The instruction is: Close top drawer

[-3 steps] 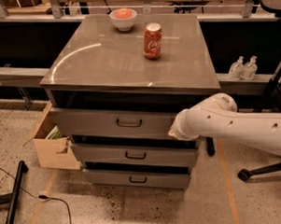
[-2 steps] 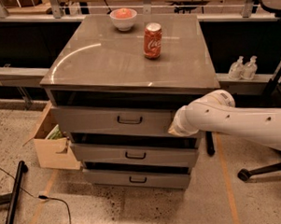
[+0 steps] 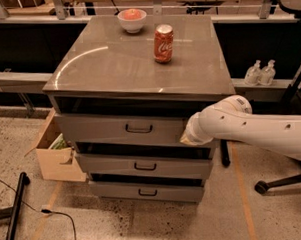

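Seen at frame centre: top drawer (image 3: 106,128), flat grey front, dark loop handle (image 3: 139,128), slightly out, dark gap above. Found against its right end: gripper (image 3: 187,137), open or closed not discernible. Read on red can (image 3: 163,43), upper centre: Coca-Cola.

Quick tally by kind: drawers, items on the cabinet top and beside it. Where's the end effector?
Drawers: 3 (top drawer, middle drawer, bottom drawer)
Cans: 1
Bowls: 1
Bottles: 2
Cardboard boxes: 1
Total: 8
The end effector is at the top drawer's front, right end.
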You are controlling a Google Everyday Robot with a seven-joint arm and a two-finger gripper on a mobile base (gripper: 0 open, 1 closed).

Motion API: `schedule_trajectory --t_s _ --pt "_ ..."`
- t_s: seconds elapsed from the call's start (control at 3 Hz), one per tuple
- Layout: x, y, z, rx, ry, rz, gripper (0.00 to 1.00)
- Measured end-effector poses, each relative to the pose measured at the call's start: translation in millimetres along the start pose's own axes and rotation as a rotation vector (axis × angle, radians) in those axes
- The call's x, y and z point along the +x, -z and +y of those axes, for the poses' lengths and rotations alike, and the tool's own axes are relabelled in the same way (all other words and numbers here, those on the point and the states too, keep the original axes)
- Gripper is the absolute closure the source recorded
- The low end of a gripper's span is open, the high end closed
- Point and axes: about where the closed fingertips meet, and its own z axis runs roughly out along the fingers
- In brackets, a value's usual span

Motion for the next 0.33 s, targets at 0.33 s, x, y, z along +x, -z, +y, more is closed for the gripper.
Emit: schedule_trajectory --t_s 0.33 --pt "0.0 0.0 0.0 0.0 0.0 0.0 0.83"
